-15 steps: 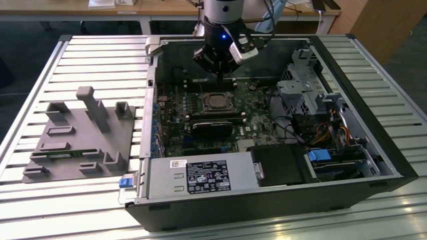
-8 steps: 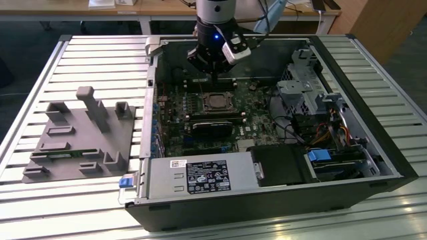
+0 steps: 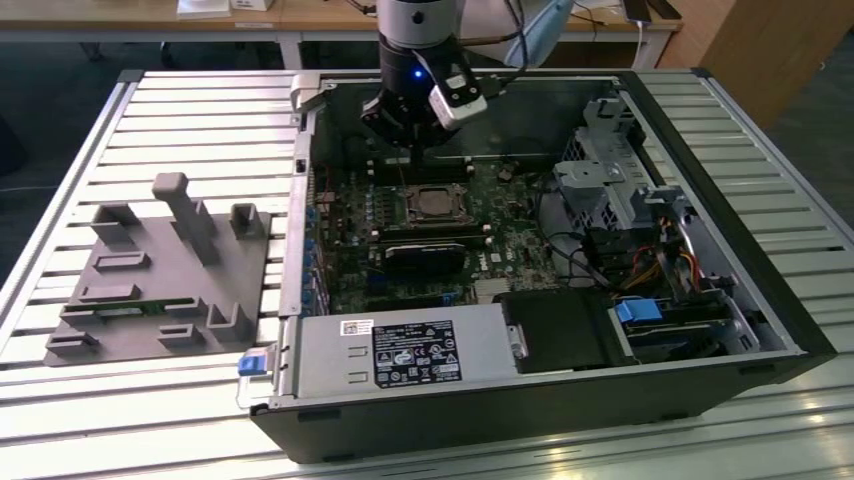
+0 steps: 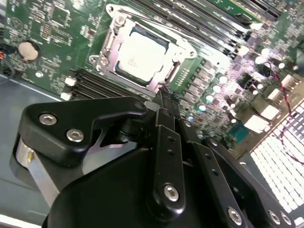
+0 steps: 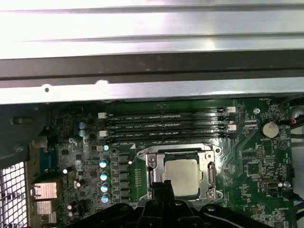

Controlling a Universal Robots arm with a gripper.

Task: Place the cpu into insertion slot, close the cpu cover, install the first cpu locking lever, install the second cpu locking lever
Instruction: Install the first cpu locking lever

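The cpu [image 3: 434,203] [image 4: 140,52] [image 5: 183,173] lies flat in the insertion slot [image 4: 124,75] on the green board, its silver-grey top showing. The cpu cover [image 4: 113,29] [image 5: 151,160] is down around the chip and frames it with its square cut-out. My gripper [image 3: 407,152] [image 4: 164,97] [image 5: 164,186] hangs just above the board beside the socket, on the side toward the case's far wall. Its fingers are pressed together with nothing between them. In both wrist views the fingertips sit at the socket's edge, close to the cover's rim.
Memory slots [image 5: 166,126] run between the socket and the case wall [image 5: 152,85]. A black block [image 3: 427,258] sits just in front of the socket, with the power supply box [image 3: 387,355] nearer still. Drive cages and cables [image 3: 641,230] fill the exterior view's right. A grey fixture plate [image 3: 160,270] lies outside the case.
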